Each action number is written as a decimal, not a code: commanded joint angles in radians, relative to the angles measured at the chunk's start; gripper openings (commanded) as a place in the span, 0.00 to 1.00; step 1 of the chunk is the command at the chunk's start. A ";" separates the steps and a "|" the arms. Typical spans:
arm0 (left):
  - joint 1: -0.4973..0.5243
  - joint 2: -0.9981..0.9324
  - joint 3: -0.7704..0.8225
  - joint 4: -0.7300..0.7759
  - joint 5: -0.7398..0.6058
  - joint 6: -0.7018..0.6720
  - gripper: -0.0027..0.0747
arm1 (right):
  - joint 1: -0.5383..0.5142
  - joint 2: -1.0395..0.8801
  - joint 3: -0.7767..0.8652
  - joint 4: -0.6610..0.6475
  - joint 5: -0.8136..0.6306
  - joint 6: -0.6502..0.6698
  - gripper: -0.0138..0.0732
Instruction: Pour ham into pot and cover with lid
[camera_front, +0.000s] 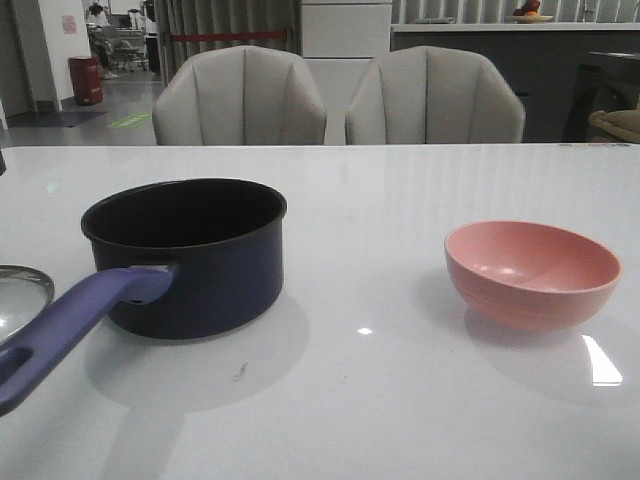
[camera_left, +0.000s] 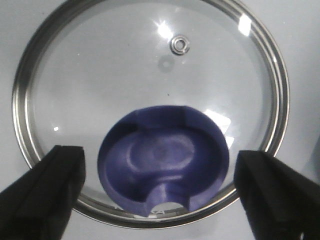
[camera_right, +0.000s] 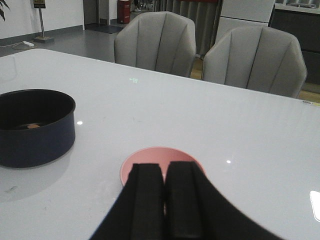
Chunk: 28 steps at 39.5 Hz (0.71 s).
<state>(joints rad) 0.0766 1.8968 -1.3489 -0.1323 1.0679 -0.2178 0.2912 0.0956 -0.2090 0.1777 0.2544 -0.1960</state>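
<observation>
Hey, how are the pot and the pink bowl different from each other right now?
The pot is dark navy with straight walls; the pink bowl is rounded and tapers to its base. The pot is taller and wider than the bowl. The pot has a long purple-blue handle; the bowl has none. The pot holds a small orange piece; the bowl looks empty in the front view. Both stand upright and uncovered on the white table.

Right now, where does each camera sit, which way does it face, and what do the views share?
Front: looks forward over the table at the pot and pink bowl; only a tip of the left gripper shows at the left edge.
Left wrist: looks straight down on the lid, its blue knob between wide-open jaws.
Right wrist: on the near side of the bowl, looking across toward the chairs; jaws closed, empty.
Shared: front and right wrist both show pot, bowl and chairs; an orange piece lies in the pot.
</observation>
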 joint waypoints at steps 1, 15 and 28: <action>0.002 -0.043 -0.031 -0.023 -0.011 0.021 0.84 | 0.003 0.011 -0.027 -0.001 -0.077 -0.008 0.34; 0.002 -0.043 -0.031 -0.023 -0.029 0.023 0.81 | 0.003 0.011 -0.027 -0.001 -0.077 -0.008 0.34; 0.002 -0.035 -0.031 -0.033 -0.042 0.023 0.70 | 0.003 0.011 -0.027 -0.001 -0.077 -0.008 0.34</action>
<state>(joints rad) 0.0766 1.8993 -1.3489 -0.1418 1.0340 -0.1964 0.2912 0.0956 -0.2090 0.1777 0.2544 -0.1960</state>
